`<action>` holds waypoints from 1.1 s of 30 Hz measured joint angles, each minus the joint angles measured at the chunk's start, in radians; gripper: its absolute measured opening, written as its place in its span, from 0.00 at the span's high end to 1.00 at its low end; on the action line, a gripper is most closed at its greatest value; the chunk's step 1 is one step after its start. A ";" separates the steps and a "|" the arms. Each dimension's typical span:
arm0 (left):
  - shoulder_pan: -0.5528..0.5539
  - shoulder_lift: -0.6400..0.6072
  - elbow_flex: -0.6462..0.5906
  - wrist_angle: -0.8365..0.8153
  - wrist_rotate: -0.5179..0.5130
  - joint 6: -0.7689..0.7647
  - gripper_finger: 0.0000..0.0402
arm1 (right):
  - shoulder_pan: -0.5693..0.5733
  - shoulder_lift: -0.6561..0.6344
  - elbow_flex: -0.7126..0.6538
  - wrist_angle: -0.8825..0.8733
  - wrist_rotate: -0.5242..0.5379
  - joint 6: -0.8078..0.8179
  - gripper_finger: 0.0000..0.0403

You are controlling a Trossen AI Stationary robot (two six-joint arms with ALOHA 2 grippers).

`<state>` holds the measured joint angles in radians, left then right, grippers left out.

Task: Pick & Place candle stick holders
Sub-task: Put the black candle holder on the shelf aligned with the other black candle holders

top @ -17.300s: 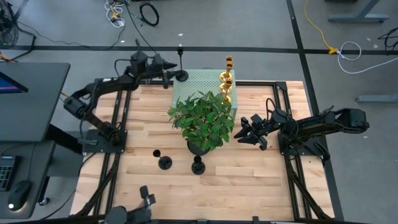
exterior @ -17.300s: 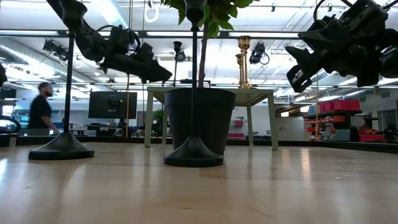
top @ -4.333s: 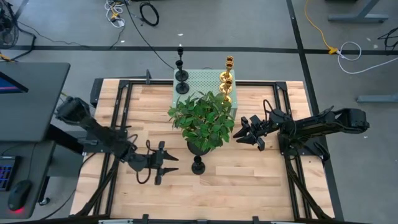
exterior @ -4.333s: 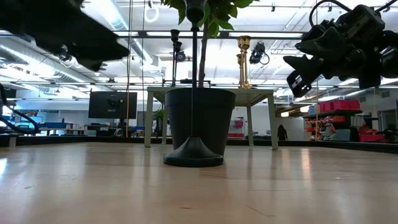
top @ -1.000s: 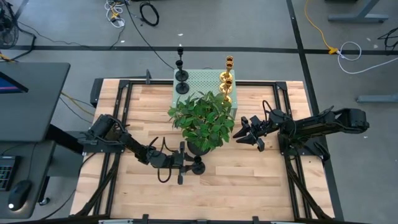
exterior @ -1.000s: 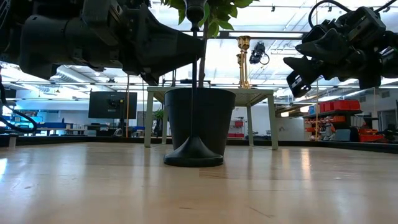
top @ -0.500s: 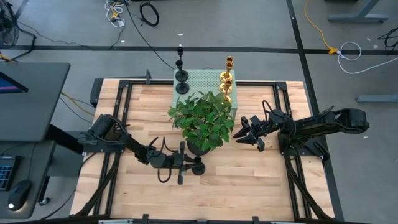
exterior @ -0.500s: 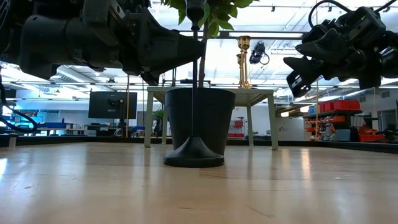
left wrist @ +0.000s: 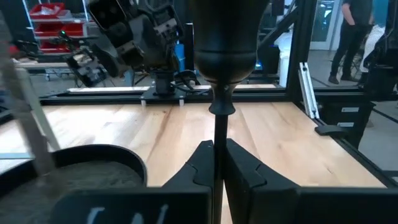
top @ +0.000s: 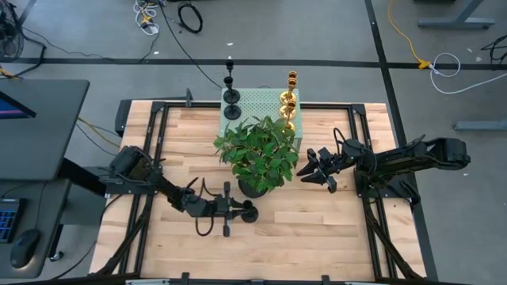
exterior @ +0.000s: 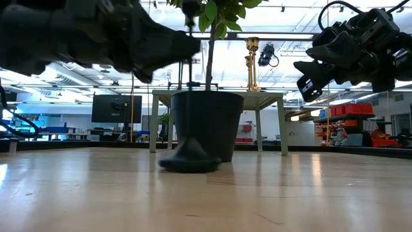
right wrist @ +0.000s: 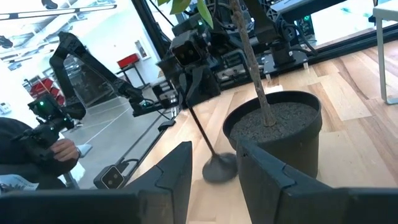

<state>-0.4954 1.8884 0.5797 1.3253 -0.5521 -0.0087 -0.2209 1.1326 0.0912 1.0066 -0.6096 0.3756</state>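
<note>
A matte black candle stick holder (exterior: pixel 190 158) stands tilted just in front of the black plant pot (top: pixel 253 188). My left gripper (top: pixel 235 208) reaches in from the table's left and is shut on it. Two more black holders (top: pixel 230 95) and three gold ones (top: pixel 289 103) stand by their round bases on the green stand (top: pixel 257 101) at the far edge. My right gripper (top: pixel 313 168) hovers open to the right of the plant (top: pixel 257 150), touching nothing. My left gripper pinches the holder's thin stem (left wrist: pixel 217 140) between its two fingers (left wrist: pixel 202 163), below the cup (left wrist: pixel 224 37). The fingers lie level, coming from the table's left, across the stem. The holder leans, and its round base (exterior: pixel 190 162) is tipped, one edge on the table.
The leafy plant overhangs the table's middle, close behind the held holder. Black frame rails (top: pixel 158 142) run along the table's left and right sides. Bare wood (top: pixel 317 229) lies toward the near edge. A person's hand (right wrist: pixel 59 149) shows beyond the table.
My left gripper has moved a little toward the table's left edge with the black holder. The holder, upright on its base a second ago, now leans, and its base has shifted left and tipped up on one side.
</note>
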 joint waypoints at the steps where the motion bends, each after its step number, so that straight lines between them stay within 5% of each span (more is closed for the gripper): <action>1: -0.008 -0.018 -0.012 -0.001 -0.014 0.003 0.97 | 0.000 0.000 0.000 -0.002 0.000 0.000 0.69; 17: -0.128 -0.441 -0.312 -0.040 -0.321 0.002 0.97 | 0.000 0.000 0.000 -0.002 0.000 0.000 0.69; 28: -0.130 -0.632 -0.344 -0.045 -0.609 0.131 0.97 | 0.000 0.000 0.000 -0.002 0.000 0.000 0.69; 33: -0.128 -0.703 -0.344 -0.046 -0.630 0.197 0.97 | 0.000 0.000 0.000 -0.002 0.000 0.000 0.69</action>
<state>-0.6238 1.1855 0.2352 1.2792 -1.1819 0.1883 -0.2207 1.1326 0.0910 1.0050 -0.6098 0.3756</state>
